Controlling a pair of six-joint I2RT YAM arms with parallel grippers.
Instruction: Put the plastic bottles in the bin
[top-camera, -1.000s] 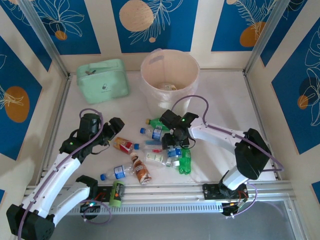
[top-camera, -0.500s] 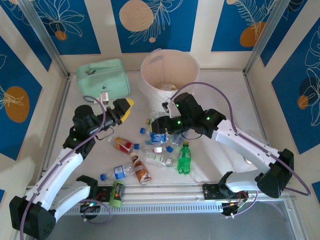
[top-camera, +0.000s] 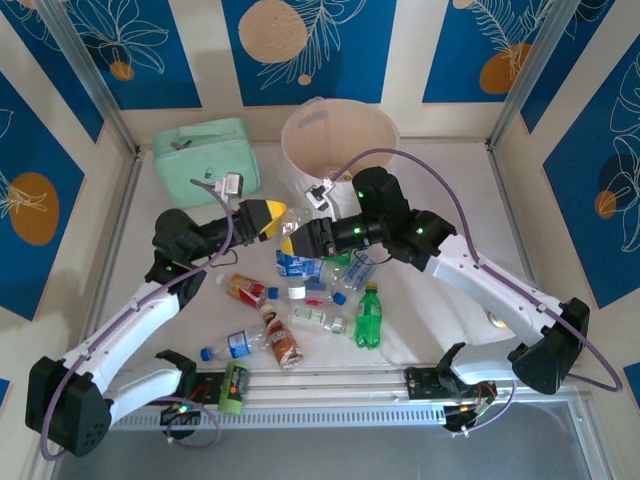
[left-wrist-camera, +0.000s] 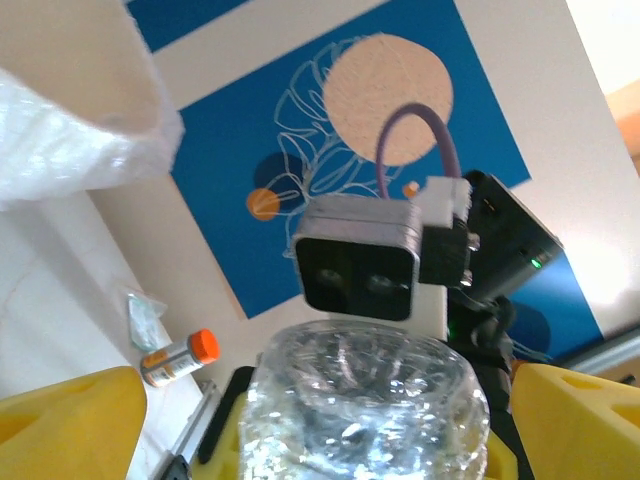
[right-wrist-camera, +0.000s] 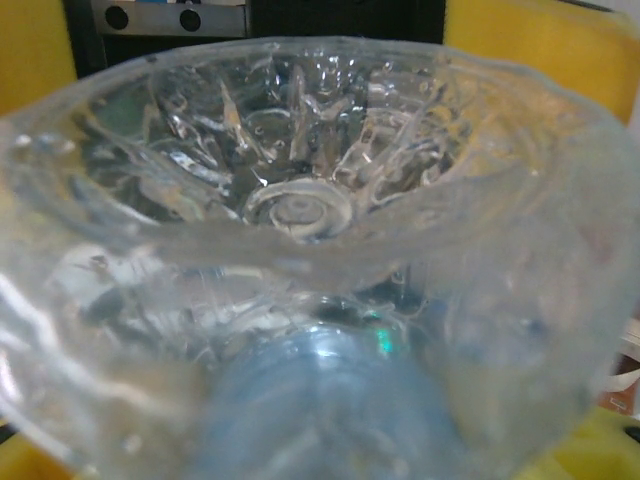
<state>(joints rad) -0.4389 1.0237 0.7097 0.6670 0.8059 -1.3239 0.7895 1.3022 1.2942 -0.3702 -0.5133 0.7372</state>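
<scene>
Your right pincer clamps a clear bottle (left-wrist-camera: 365, 400), end-on along its fingers, and your left pincer is wide open around the same bottle, both just short of the bin (top-camera: 375, 140), whose mouth lies beyond them, about equally near.

1. The worktop (top-camera: 450, 180) is a flat white surface, brightly and evenly lit, with only soft shadows.
2. The back wall (top-camera: 345, 50) has blue panels between cream stripes, with white leaf outlines and a large peach circle (top-camera: 273, 30).
3. The left wall (top-camera: 40, 180) and right wall (top-camera: 600, 170) carry the same pattern with orange discs.
4. Slanted aluminium posts (top-camera: 85, 75) stand at the far corners.
5. An aluminium rail (top-camera: 340, 385) runs along the near edge.
6. The left wrist view shows another patterned panel (left-wrist-camera: 300, 150).
</scene>
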